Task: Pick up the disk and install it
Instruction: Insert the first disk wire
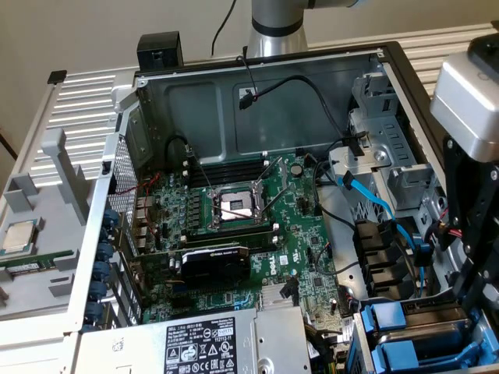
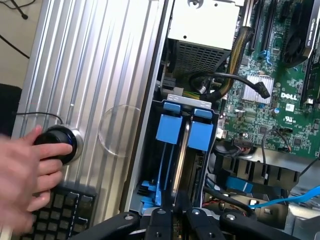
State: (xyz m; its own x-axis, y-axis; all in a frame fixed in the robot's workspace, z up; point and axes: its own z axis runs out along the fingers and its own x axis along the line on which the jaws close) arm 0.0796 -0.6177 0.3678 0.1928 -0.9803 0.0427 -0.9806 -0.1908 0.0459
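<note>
The disk (image 2: 166, 131) stands on edge in the drive bay at the case's front corner; I see its blue carrier frame and tab. My gripper (image 2: 176, 216) hangs right over it, its black fingers (image 2: 160, 222) drawn close together on the disk's top edge. In the exterior view the gripper (image 1: 465, 305) reaches down at the far right of the case, onto the blue-framed disk (image 1: 468, 351). A second blue carrier (image 2: 202, 134) sits beside it in the same bay. The disk's label and flat faces are hidden.
The open case holds the motherboard (image 1: 234, 210), a black graphics card (image 1: 214, 261), the power supply (image 1: 226, 343) and loose blue cables (image 1: 374, 202). A hand (image 2: 27, 170) rests on a round controller (image 2: 60, 142) beside a keyboard (image 2: 67, 210). A processor chip (image 1: 19, 238) lies on a tray.
</note>
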